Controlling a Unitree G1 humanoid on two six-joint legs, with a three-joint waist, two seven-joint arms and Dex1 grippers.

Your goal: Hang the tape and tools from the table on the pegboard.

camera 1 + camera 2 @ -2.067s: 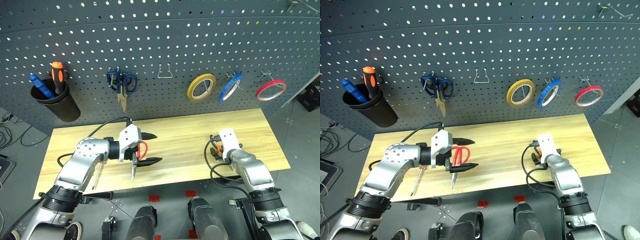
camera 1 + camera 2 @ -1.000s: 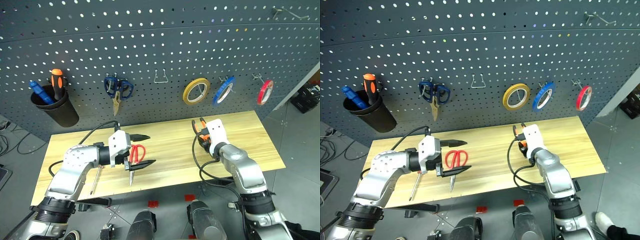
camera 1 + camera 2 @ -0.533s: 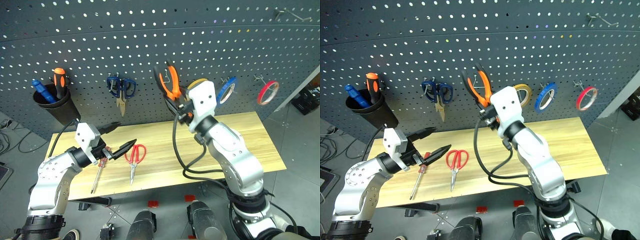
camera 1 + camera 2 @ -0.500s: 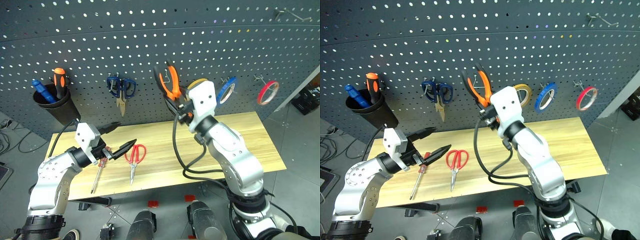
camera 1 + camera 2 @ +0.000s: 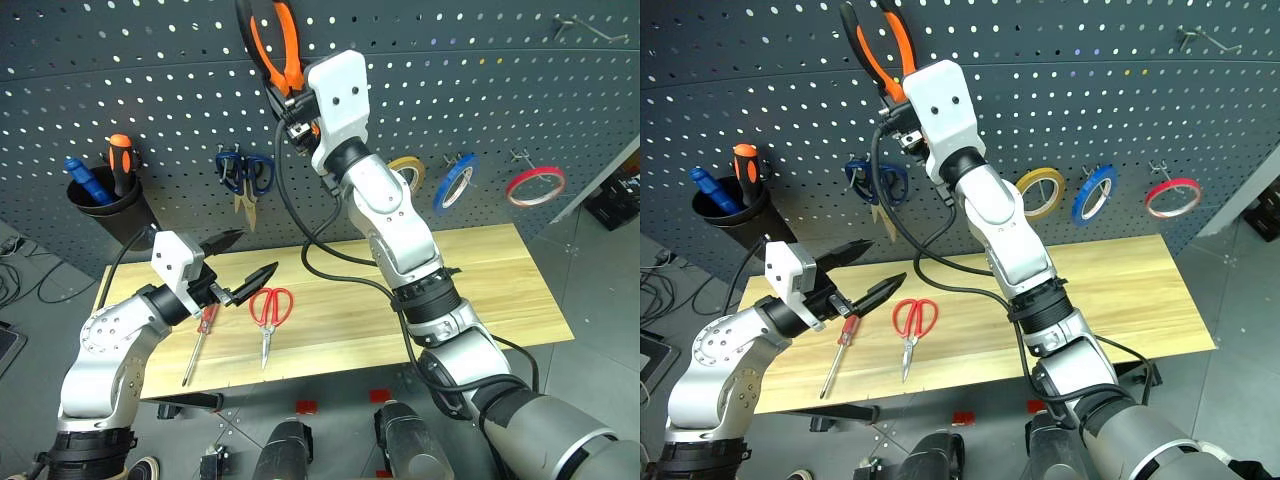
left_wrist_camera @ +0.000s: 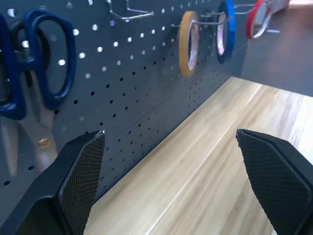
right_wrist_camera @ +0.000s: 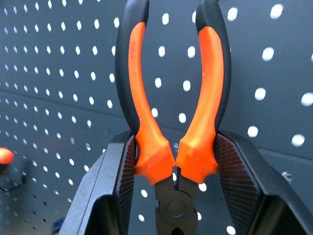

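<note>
Right hand (image 5: 902, 108) is raised high in front of the pegboard (image 5: 1120, 90), clenched on the orange-and-black pliers (image 5: 878, 45) at the base of their handles, which stand up above its fingers. The risk, as a judgement: the grip sits low on smooth handles, so the pliers could swivel or slip out while the handles are being worked over a hook, and would drop to the worktop (image 5: 1100, 290) below the hand. An empty silver hook (image 6: 128, 10) seems to lie lower than the hand and partly behind its arm (from the head views it is hard to see), so a misjudged approach could knock the handles against the board instead.

Left hand (image 5: 237, 270) hovers low, its fingers spread and holding nothing; just below and beside it lie the red-handled scissors (image 5: 268, 312) and the red-handled screwdriver (image 5: 200, 338), one of each, not yet hung.

Counted on the board: three tape rings beyond the right arm, yellow tape (image 5: 1042, 190), blue tape (image 5: 1095, 193) and red tape (image 5: 1172, 196); one pair of blue scissors (image 5: 244, 175); one black cup (image 5: 115, 210) holding two screwdrivers.
</note>
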